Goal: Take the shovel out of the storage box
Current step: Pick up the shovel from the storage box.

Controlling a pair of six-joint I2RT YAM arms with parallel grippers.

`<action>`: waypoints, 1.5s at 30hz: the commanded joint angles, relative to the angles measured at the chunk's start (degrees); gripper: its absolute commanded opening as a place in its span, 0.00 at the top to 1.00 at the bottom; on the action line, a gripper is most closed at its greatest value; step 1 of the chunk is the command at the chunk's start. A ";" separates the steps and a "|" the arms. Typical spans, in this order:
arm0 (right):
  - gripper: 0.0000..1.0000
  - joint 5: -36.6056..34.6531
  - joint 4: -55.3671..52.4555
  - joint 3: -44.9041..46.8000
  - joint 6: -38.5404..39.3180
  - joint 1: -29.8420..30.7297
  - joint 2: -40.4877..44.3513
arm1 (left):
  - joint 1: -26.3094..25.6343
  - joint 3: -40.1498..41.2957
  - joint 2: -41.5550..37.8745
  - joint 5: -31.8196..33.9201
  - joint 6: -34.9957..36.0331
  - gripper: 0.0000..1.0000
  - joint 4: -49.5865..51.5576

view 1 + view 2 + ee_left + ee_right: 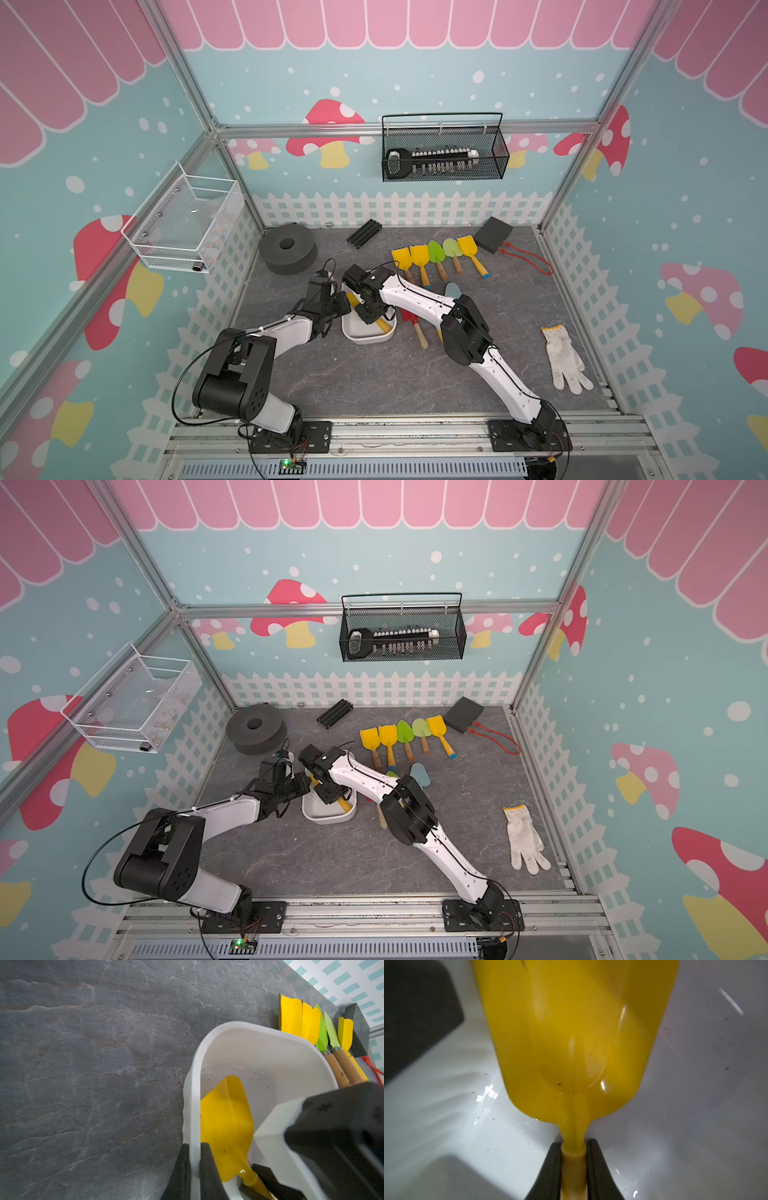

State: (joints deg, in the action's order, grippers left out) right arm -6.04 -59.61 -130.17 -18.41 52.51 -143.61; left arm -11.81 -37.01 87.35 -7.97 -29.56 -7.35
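- Currently, the right end effector [573, 1147] is closed on the neck of the yellow shovel [571, 1032], just behind the blade. Its two black fingers [550, 1167] press against opposite sides of the handle.
- The shovel [384, 326] is inside the storage box [368, 338], lying diagonally, with its blade over the white floor of the box. Whether the blade rests on that floor or is slightly raised cannot be determined.
- The left end effector [195, 1153] is closed on the side wall of the storage box [195, 1084]. One finger [207, 1167] is inside the rim and the other is outside it.
- In both top views the storage box [328, 816] stands on the grey table [374, 382] between the two arms.
- A row of five shovels [436, 253], yellow and green, lies on the table behind the box.
- A red shovel [409, 318] lies just beside the right wall of the box.
- A white glove [565, 361] lies well apart, toward the right edge of the table.
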 commanded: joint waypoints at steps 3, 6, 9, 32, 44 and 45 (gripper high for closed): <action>0.99 -1.75 -1.28 -0.88 0.57 -0.18 3.56 | -0.05 -0.69 1.41 -0.22 0.55 0.99 1.68; 0.99 -2.45 -1.46 -0.77 0.66 -0.30 4.87 | -0.05 -0.43 1.24 -0.08 0.48 0.99 1.37; 0.99 -3.43 -1.42 0.06 0.65 -0.46 6.54 | -0.05 -0.78 1.50 -0.36 0.56 0.99 1.84; 0.99 -5.94 4.53 11.76 1.58 -3.32 21.42 | -0.10 -0.78 1.59 -0.27 0.47 0.97 1.78; 0.99 -1.12 11.77 23.56 1.20 -8.49 33.03 | -0.05 -0.69 1.51 0.05 0.38 0.94 1.65; 0.99 -0.47 12.01 24.63 1.02 -9.22 33.83 | -0.05 -0.69 1.54 0.08 0.38 0.94 1.54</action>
State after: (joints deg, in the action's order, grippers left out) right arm -8.51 -50.02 -107.81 -17.10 44.91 -112.51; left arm -12.03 -37.21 87.94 -8.60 -29.56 -7.35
